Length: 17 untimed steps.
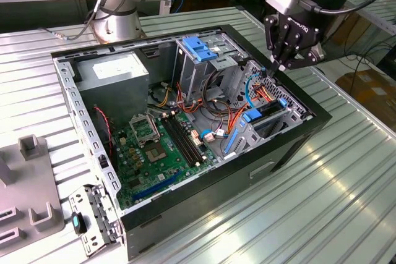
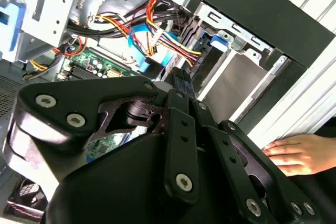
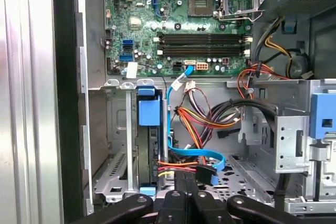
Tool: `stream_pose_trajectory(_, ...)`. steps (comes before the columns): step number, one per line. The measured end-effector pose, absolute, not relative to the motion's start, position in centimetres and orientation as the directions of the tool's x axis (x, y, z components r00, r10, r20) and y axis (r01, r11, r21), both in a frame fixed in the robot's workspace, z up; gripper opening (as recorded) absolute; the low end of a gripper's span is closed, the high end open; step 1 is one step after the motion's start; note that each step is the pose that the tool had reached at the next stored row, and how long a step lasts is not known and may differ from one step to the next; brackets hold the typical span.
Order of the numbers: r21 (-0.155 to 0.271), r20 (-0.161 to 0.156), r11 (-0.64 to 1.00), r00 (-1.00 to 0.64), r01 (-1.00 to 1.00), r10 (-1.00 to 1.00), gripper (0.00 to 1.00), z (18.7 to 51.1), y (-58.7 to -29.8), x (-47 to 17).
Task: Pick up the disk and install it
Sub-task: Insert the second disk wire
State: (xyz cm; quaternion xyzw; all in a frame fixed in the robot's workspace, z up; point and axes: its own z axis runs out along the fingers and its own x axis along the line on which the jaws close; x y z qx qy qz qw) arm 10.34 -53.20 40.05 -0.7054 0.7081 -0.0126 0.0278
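The disk (image 1: 258, 114) stands on edge in the drive bay at the corner of the open computer case (image 1: 291, 146), toward the exterior view's right. Its blue bracket (image 3: 148, 111) faces the motherboard, and the grey slab (image 3: 149, 153) sits between the bay's metal rails. My gripper (image 1: 276, 66) hangs just above and behind that bay. Its fingers are shut together with nothing between them and are clear of the disk. In the first wrist view the gripper (image 3: 185, 184) is beside the disk, over a blue cable (image 3: 194, 156). In the second wrist view the gripper (image 2: 181, 80) points into the case.
A tall metal cage with a blue plate (image 1: 201, 47), a power supply (image 1: 114, 69), the motherboard (image 1: 161, 146) and bundled cables (image 1: 216, 100) crowd the case. A person's hand (image 2: 296, 153) rests on the slatted table outside the case wall. A grey fixture (image 1: 25, 177) lies at the exterior view's left.
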Motion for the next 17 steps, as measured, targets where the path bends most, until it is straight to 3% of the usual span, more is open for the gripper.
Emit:
stream_pose_trajectory(12,-0.054,-0.016,0.004,-0.003,-0.999,-1.000,0.11,40.4,-51.8,10.1)
stream_pose_trajectory(15,-0.054,-0.016,0.004,-0.003,-0.999,-1.000,0.24,40.4,-51.6,10.1)
stream_pose_trajectory(17,-0.054,-0.016,0.004,-0.003,-0.999,-1.000,0.24,40.4,-51.4,10.1)
